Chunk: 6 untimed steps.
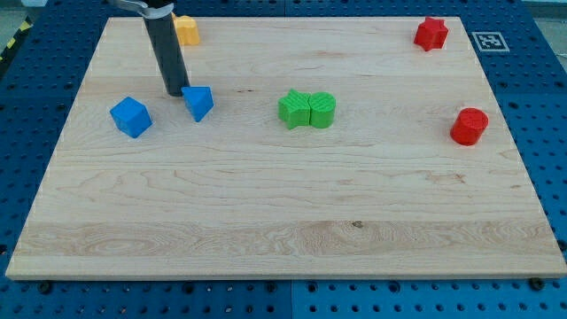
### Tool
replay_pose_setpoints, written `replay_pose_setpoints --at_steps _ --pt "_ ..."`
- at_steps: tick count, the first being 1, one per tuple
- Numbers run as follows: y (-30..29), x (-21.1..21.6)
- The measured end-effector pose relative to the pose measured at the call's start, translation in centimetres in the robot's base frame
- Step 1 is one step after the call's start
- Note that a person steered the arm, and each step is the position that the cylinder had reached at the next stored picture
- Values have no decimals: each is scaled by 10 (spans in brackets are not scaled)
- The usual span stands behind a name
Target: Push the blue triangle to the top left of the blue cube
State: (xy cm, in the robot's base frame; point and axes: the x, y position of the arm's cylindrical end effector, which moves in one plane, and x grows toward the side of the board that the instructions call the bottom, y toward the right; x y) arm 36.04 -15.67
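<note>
The blue triangle [200, 102] lies in the upper left part of the wooden board [283, 230], just to the view's right of the blue cube [131, 116] and a little higher than it. My tip [174, 92] stands at the triangle's left side, touching it or almost touching, between the triangle and the cube. There is no pincer on this arm, only the rod, so nothing is grasped or released. The triangle looks like a small, light and stiff plastic piece, and I judge it will slide easily on the smooth wood and may turn if it is pushed off its centre. It is better to press on a flat side, not on a corner. To bring it to the cube's top left, I would first go around to its right side. Farther away are an orange block [186, 29] behind the rod, two green blocks [307, 109] touching each other, a red star [431, 33] and a red cylinder [469, 126].
</note>
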Motion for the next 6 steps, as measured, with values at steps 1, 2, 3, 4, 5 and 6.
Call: replay_pose_setpoints --at_steps 1,2,3,4,5,6 --pt "28 0" --pt "73 2" --pt "74 22" --pt "36 27" --pt "-8 25" --pt "-36 25"
